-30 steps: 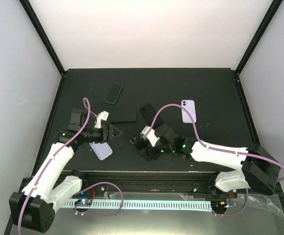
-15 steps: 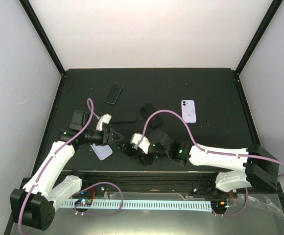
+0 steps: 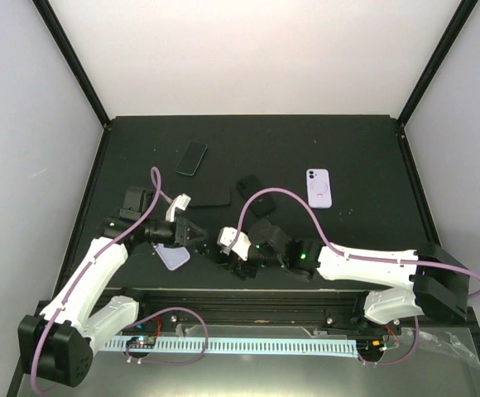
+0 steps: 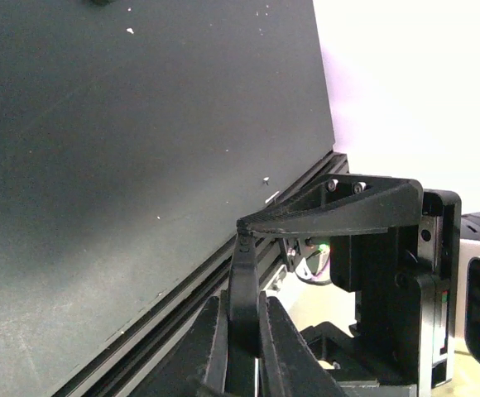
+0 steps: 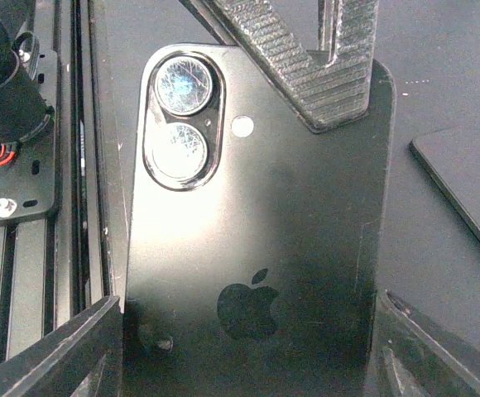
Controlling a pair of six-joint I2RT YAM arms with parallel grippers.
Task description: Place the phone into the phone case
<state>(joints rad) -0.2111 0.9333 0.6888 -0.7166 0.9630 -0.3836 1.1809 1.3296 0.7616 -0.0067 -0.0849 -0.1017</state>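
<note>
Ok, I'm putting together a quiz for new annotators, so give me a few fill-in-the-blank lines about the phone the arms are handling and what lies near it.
The black phone between the right fingers shows ___ camera lenses.
The logo on its back is an ___.
In the top view, the lilac piece with a ring mark lies on the table nearer the ___ arm.
Missing words: two; apple; right.

The top view looks down from behind over the whole table (image 3: 348,141); both wrist views skim it closely.
</note>
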